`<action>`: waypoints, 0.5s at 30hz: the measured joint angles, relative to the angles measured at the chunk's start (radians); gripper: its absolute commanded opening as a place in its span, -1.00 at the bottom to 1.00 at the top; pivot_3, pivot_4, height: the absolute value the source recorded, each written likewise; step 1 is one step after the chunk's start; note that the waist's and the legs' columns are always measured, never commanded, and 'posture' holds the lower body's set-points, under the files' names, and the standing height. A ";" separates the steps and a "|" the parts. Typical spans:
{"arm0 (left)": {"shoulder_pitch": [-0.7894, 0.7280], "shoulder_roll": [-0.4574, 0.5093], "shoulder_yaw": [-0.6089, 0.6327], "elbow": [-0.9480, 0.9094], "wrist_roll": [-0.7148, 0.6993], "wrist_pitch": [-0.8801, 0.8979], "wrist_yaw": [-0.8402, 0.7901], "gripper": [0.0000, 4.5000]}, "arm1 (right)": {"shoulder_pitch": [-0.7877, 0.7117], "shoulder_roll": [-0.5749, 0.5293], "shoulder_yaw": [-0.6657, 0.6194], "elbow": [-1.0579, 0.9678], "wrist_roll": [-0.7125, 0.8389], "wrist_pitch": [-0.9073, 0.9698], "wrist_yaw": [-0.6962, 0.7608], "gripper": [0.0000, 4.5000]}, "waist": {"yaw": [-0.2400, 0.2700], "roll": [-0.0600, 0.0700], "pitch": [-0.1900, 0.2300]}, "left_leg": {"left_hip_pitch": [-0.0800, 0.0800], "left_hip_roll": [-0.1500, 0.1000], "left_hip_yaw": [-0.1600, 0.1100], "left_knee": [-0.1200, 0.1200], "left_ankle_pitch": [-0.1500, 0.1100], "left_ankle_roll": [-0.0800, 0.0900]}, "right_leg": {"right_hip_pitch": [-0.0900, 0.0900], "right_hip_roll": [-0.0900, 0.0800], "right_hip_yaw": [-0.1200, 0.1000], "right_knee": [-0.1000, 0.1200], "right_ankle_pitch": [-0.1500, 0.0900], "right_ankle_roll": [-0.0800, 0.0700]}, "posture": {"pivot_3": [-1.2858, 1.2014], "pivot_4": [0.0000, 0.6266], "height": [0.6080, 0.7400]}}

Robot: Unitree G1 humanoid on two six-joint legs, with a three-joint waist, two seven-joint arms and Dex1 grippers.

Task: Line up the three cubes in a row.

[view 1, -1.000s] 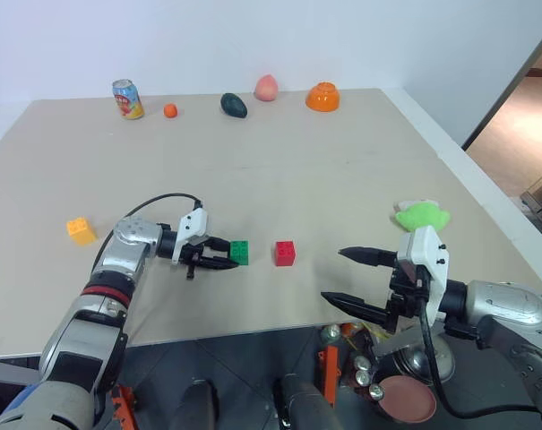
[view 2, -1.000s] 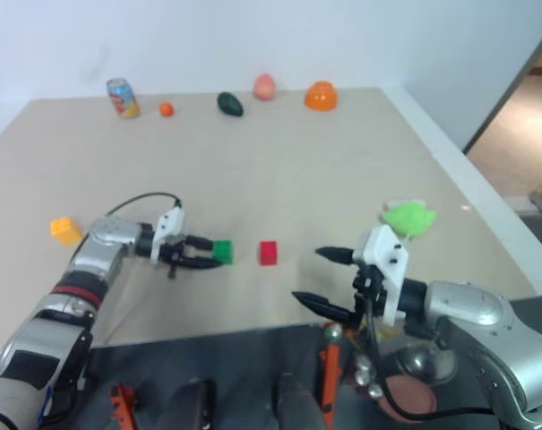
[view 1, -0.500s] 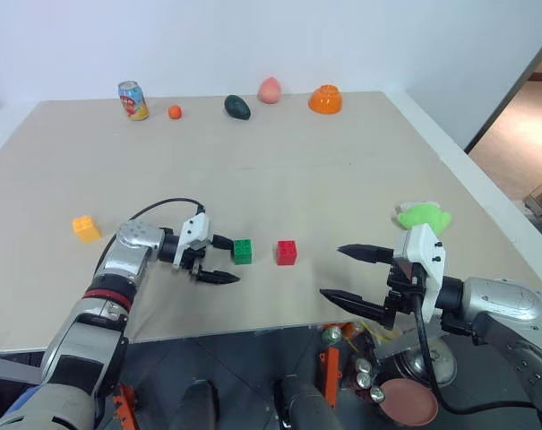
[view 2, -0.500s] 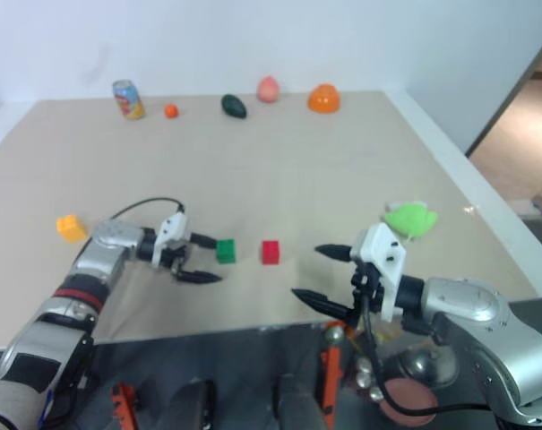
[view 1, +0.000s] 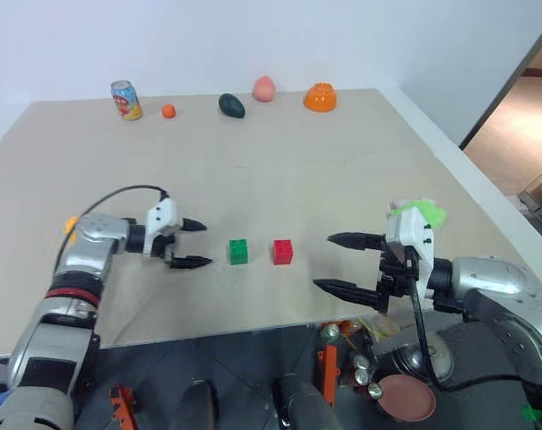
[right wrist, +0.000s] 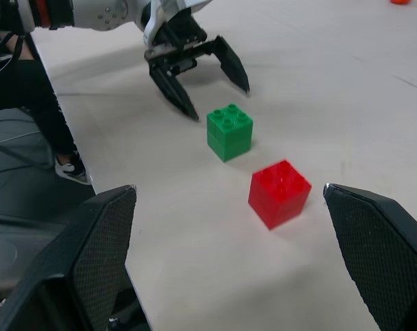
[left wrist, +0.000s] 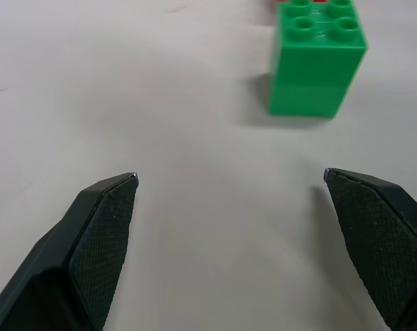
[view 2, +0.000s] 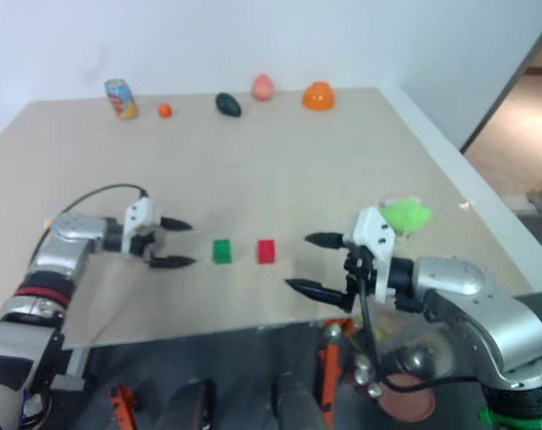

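Observation:
The green cube point(view 1: 238, 251) and the red cube point(view 1: 283, 252) stand side by side on the beige table point(view 1: 279, 170), a small gap between them. My left gripper point(view 1: 206, 244) is open, just left of the green cube and clear of it. Its wrist view has the green cube point(left wrist: 317, 58) beyond the fingertips point(left wrist: 101, 234). The yellow-orange cube point(view 1: 71, 224) is mostly hidden behind my left forearm. My right gripper point(view 1: 322, 262) hangs open to the right of the red cube, holding nothing. From its wrist I see both cubes point(right wrist: 229, 131) point(right wrist: 279, 193).
Along the far edge stand a soda can point(view 1: 125, 98), a small orange fruit point(view 1: 168, 111), a dark green fruit point(view 1: 232, 106), a peach point(view 1: 264, 88) and an orange bowl point(view 1: 321, 96). A lime-green plush toy point(view 1: 421, 212) lies behind my right gripper. The table's front edge is close below the cubes.
My left gripper opened, let go of the green cube and drew back to the left. The green cube stays beside the red one. The right gripper has hardly moved.

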 measured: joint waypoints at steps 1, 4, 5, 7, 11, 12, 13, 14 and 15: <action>0.041 0.028 0.011 -0.077 -0.031 0.059 -0.018 0.99 | -0.023 -0.002 0.013 0.021 -0.003 -0.006 0.021 1.00 | -0.001 0.000 0.000 | 0.000 0.000 0.001 0.000 -0.001 -0.001 | -0.001 0.000 0.001 0.000 0.000 0.000 | 0.03 -0.52 0.97; 0.163 0.107 0.046 -0.307 -0.117 0.238 -0.045 0.99 | -0.092 -0.003 0.054 0.089 -0.031 -0.037 0.076 1.00 | -0.001 0.000 0.000 | 0.000 0.001 0.000 -0.001 -0.001 -0.001 | -0.001 0.000 0.000 0.000 -0.002 -0.001 | 0.03 -0.52 0.97; 0.201 0.125 0.066 -0.374 -0.143 0.293 -0.033 0.99 | -0.118 0.003 0.070 0.114 -0.046 -0.050 0.085 1.00 | -0.001 0.000 0.000 | 0.000 0.001 0.000 -0.001 -0.001 -0.001 | -0.001 0.000 0.000 0.000 -0.002 -0.001 | 0.03 -0.52 0.97; 0.299 0.140 0.159 -0.545 -0.221 0.429 0.059 0.99 | -0.231 0.077 0.114 0.213 -0.098 -0.087 0.071 1.00 | -0.007 0.000 0.000 | 0.001 0.003 0.001 0.000 -0.001 -0.001 | -0.001 0.000 -0.001 0.000 -0.001 -0.002 | 0.03 -0.52 0.97; 0.410 0.049 0.356 -0.847 -0.342 0.612 0.380 0.99 | -0.424 0.255 0.194 0.376 -0.204 -0.146 -0.014 1.00 | -0.011 0.000 0.001 | 0.002 0.004 0.001 0.000 0.000 0.000 | 0.001 0.000 -0.003 0.001 0.000 -0.002 | 0.03 -0.52 0.97; 0.439 0.031 0.388 -0.894 -0.353 0.642 0.446 0.99 | -0.443 0.283 0.210 0.395 -0.220 -0.157 -0.021 1.00 | -0.012 0.000 0.001 | 0.003 0.004 0.001 0.000 0.000 0.000 | 0.001 0.000 -0.002 0.001 0.000 -0.002 | 0.03 -0.52 0.97; 0.482 0.010 0.421 -0.953 -0.358 0.672 0.524 0.99 | -0.461 0.316 0.228 0.418 -0.239 -0.172 -0.023 1.00 | -0.011 0.000 0.001 | 0.003 0.004 0.001 0.000 0.000 0.000 | 0.001 0.001 -0.002 0.002 0.000 -0.002 | 0.03 -0.52 0.97; 0.524 -0.011 0.447 -1.002 -0.359 0.700 0.591 0.99 | -0.476 0.340 0.248 0.439 -0.256 -0.183 -0.026 1.00 | -0.011 0.000 0.001 | 0.002 0.004 0.001 0.000 0.000 0.000 | 0.001 0.000 -0.002 0.002 0.000 -0.002 | 0.03 -0.52 0.97; 0.577 -0.049 0.474 -1.068 -0.358 0.736 0.677 0.99 | -0.491 0.371 0.265 0.467 -0.274 -0.197 -0.033 1.00 | -0.012 0.000 0.001 | 0.002 0.004 0.002 0.000 0.000 0.000 | 0.001 0.000 -0.002 0.002 0.000 -0.001 | 0.03 -0.52 0.97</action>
